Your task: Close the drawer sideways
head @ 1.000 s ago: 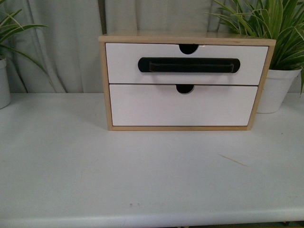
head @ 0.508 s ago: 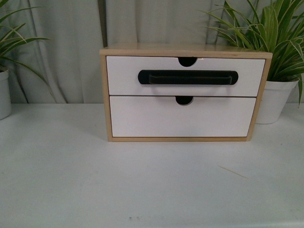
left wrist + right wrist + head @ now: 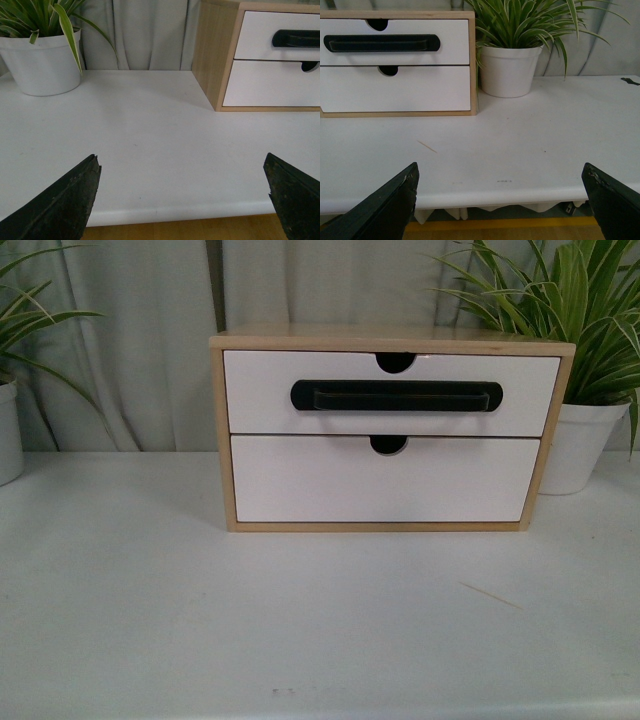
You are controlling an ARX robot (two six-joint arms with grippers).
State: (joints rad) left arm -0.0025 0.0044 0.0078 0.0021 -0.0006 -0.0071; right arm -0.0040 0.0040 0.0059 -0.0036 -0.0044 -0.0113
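The drawer (image 3: 260,395) is the upper one in a light wood cabinet (image 3: 392,338), white-fronted with a long black bar handle (image 3: 396,395) and a half-round notch in its top edge. Its front looks a little wider than the plain lower drawer front (image 3: 385,485), but it sits flush with it. It also shows in the left wrist view (image 3: 260,37) and the right wrist view (image 3: 452,47). My left gripper (image 3: 181,165) is open and empty over the table's front edge, left of the cabinet. My right gripper (image 3: 500,172) is open and empty over the front edge, to the right. Neither shows in the front view.
The cabinet stands on a white table (image 3: 320,630). A potted plant in a white pot (image 3: 580,445) stands close to the cabinet's right side, another pot (image 3: 8,430) at the far left. A thin sliver (image 3: 490,595) lies on the table. Curtains hang behind.
The front view has shifted, so the cabinet shows at a different height in the picture than one second ago. The drawer itself looks unchanged against the cabinet.
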